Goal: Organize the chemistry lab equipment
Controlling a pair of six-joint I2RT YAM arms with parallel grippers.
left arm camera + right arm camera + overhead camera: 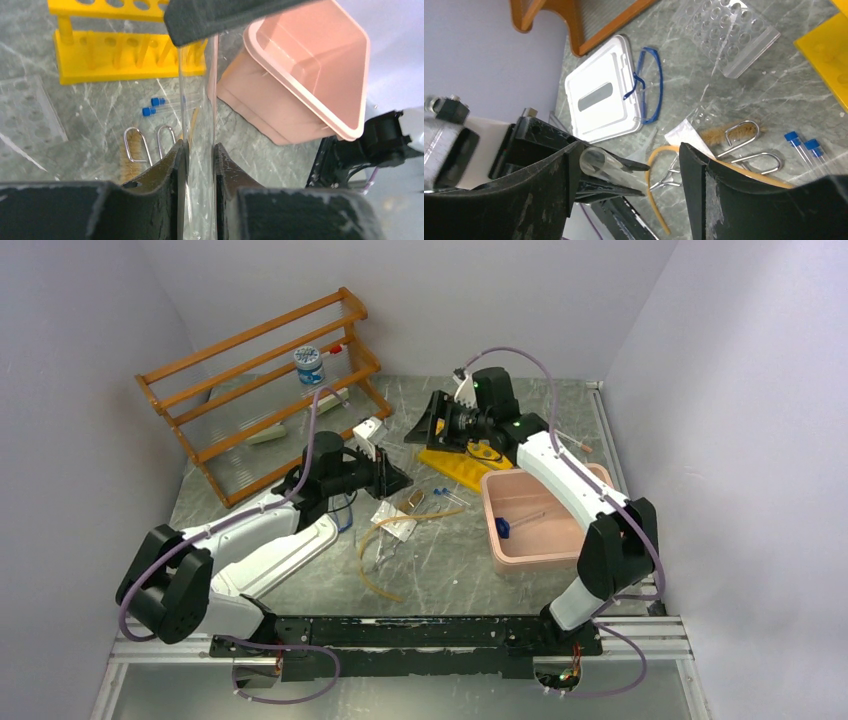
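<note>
Above the surface, near the yellow rack, the left hand pinches a clear tube; the right hand gapes wide around its end. On the shelf, the jar has a label too small to read.

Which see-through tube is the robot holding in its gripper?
The long wide tube with no cap, pinched in the left gripper. The two small blue-capped tubes lie loose on the table, untouched.

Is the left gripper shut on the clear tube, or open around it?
Shut on it: in the left wrist view the left gripper has both fingers pressed against the sides of the clear tube, with no gap showing.
</note>
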